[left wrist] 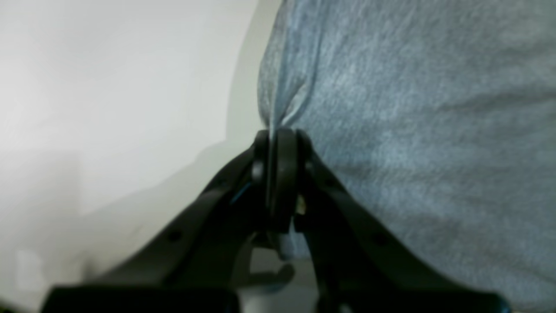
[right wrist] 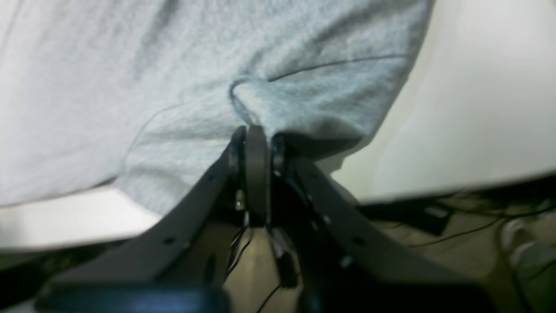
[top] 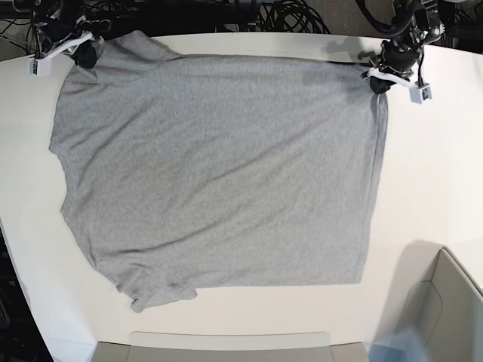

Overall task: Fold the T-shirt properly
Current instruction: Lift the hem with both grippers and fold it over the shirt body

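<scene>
The heather-grey T-shirt point(top: 219, 166) lies spread flat on the white table point(top: 430, 181), plain side up, with its sleeves toward the left. My left gripper point(top: 376, 83) is at the shirt's far right corner; the left wrist view shows its jaws shut on a pinch of the grey fabric point(left wrist: 278, 108) at the gripper point(left wrist: 278, 132). My right gripper point(top: 86, 54) is at the far left, by the upper sleeve; the right wrist view shows this gripper point(right wrist: 256, 130) shut on a fold of the sleeve cloth point(right wrist: 260, 100). Both pinched corners sit near the table's far edge.
Black cables point(top: 287, 15) lie behind the table's far edge. A grey bin point(top: 445, 309) stands at the near right corner, and a grey tray edge point(top: 226, 343) runs along the front. Bare white table shows right of the shirt.
</scene>
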Available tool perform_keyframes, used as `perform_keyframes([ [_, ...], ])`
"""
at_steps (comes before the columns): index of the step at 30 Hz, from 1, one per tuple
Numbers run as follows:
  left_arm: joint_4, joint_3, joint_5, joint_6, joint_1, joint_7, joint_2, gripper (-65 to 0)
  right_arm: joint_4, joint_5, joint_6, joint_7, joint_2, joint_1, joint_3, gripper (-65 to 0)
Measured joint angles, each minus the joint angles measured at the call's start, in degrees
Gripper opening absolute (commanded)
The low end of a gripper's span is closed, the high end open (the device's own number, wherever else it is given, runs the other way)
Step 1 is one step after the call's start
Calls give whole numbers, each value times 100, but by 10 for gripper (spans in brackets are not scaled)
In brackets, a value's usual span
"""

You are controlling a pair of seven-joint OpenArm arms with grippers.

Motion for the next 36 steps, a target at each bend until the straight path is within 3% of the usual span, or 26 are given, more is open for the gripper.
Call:
perform_keyframes([
  [6,579,-284,160,101,365,249,17,-650,275,264,2,-9,-17,-168,125,-650],
  [9,610,-262,144,74,79,350,17,-650,293,238,-13,-31,-11,79,168,-650],
  [11,619,-264,146,76,-208,708,22,-650,310,188,-13,-28,17,238,155,-650],
  [16,647,-275,138,79,-682,1110,28,-650,509,-426,-15,-92,2,667,140,-650],
  [21,651,-284,160,96,-951,1364,28,-650,529,-455,-13,-516,4,1200,140,-650],
  [24,654,-284,162,79,-1178,1467,26,-650,529,-516,-15,-636,166,1397,111,-650],
  [36,621,-315,203,118,-1998,1495,-208,-650,520,-2516,-17,-638,262,2446,-1419,-650],
])
